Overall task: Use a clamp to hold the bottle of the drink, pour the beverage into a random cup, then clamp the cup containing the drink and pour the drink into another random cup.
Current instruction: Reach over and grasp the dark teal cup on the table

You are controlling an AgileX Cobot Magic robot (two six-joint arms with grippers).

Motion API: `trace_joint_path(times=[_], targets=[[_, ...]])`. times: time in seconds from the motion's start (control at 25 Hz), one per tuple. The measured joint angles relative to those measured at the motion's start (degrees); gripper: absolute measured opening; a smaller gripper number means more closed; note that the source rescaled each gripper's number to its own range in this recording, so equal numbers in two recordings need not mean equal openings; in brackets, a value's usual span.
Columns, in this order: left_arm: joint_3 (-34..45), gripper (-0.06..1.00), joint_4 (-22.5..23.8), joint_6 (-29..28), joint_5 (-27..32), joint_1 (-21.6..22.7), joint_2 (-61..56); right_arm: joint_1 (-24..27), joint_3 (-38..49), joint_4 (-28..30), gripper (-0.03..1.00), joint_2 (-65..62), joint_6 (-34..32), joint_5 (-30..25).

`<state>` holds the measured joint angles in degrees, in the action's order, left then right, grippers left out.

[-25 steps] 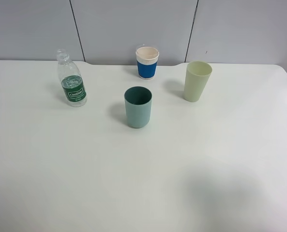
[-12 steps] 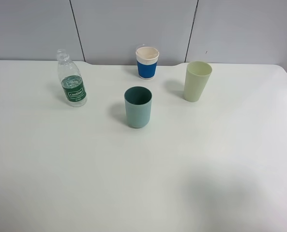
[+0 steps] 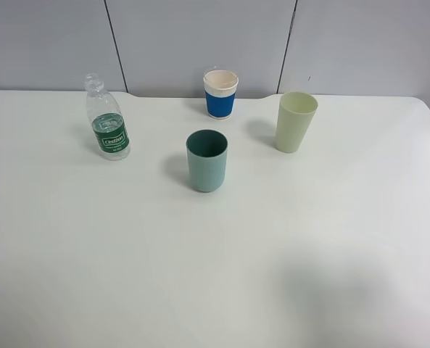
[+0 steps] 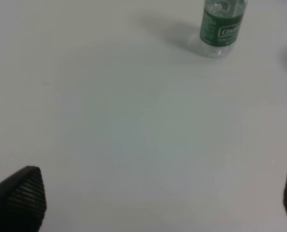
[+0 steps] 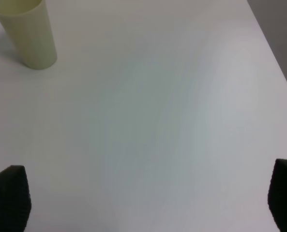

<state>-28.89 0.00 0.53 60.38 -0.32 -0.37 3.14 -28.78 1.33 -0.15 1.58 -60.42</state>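
A white table (image 3: 331,239) is carrying everything. The bottle (image 3: 109,123) is standing upright at the far left, well apart from the cups. The tall pale yellow-green cup (image 3: 294,123) is standing at the far right. The teal cup (image 3: 207,163) is sitting in the middle, and the short blue-banded paper cup (image 3: 220,96) is standing behind it by the back edge. The left gripper (image 4: 155,198) and right gripper (image 5: 145,198) are hanging over bare table, jaws spread wide, holding nothing.
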Motion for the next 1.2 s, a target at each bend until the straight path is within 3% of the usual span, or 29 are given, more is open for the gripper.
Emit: trace_joint_path(times=[1.2], targets=[[0.0, 1.0, 0.0, 0.0, 0.0, 0.0, 0.0, 0.0, 0.0, 0.0, 0.95, 0.0, 0.0, 0.0]])
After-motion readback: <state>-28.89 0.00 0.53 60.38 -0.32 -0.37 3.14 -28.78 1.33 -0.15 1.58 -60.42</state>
